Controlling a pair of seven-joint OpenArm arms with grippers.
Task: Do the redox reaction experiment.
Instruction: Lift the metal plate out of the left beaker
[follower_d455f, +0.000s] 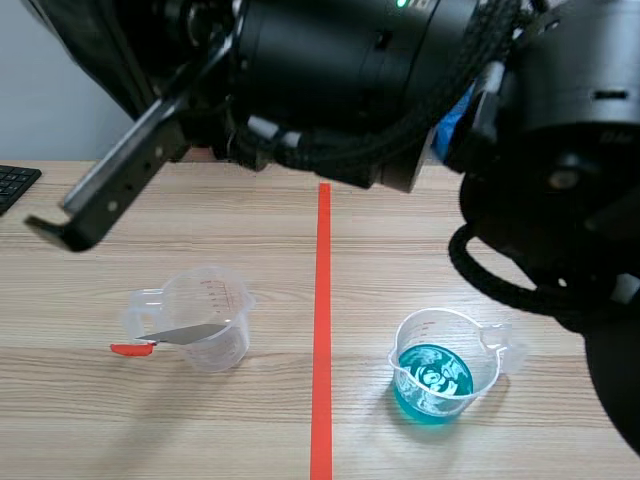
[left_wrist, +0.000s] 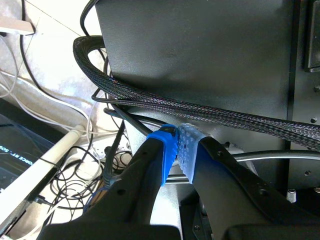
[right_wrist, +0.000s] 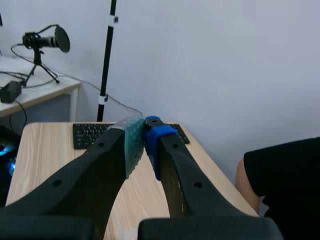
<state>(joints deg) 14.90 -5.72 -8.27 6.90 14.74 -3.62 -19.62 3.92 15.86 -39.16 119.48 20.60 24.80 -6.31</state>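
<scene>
The left gripper and right gripper press their dotted pads together on nothing; on the wooden table a clear plastic cup holds a flat metal spatula, a second cup blue-green liquid.

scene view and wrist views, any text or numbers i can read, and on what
Dark panel in the left wrist view: white print, roughly "ORCE RT", cut off and blurred.
Clear measuring cup: red scale marks and numbers, too small to read.
Cup of blue liquid: nothing readable.
Keyboard: key legends too small to read.
</scene>
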